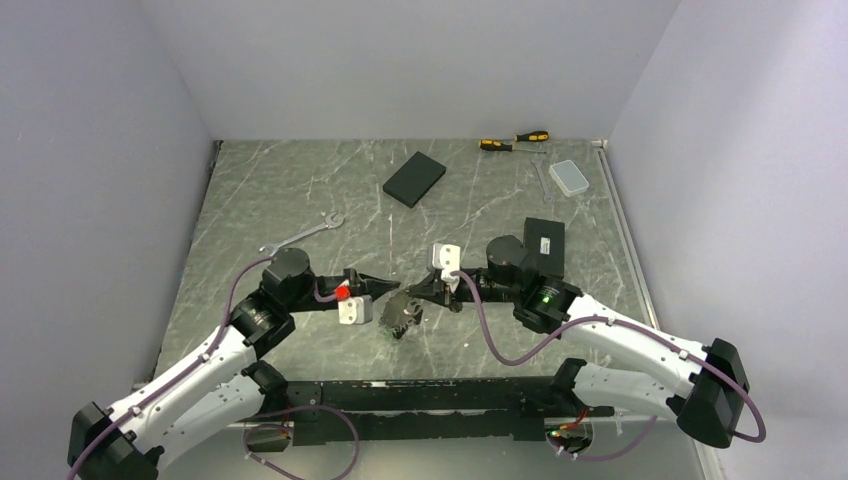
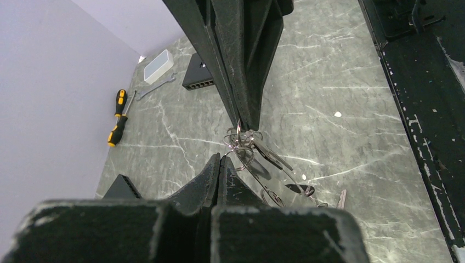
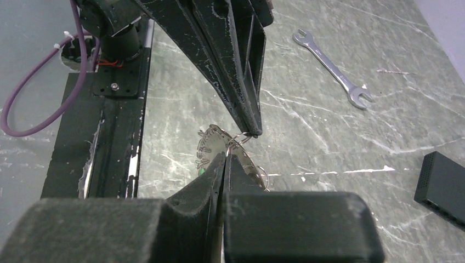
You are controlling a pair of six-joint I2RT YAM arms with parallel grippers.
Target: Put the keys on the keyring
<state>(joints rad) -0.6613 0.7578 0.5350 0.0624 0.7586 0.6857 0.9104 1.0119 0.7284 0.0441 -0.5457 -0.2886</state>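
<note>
Find no legible word, brand, number or sign in any view. See only a small white label (image 1: pixel 545 243) on the top face of the black box (image 1: pixel 553 228), its print too small and blurred to make out; around that box, no lettering to read.

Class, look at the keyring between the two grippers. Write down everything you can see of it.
The thin silver wire keyring looks like bare, shiny metal bent into loops, and its full outline is hard to trace. It seems lifted off the grey marbled table. It spans the shut tips of the left gripper and the right gripper, and both appear to pinch it. A bunch of silver keys hangs beneath it, with one toothed blade showing.
</note>
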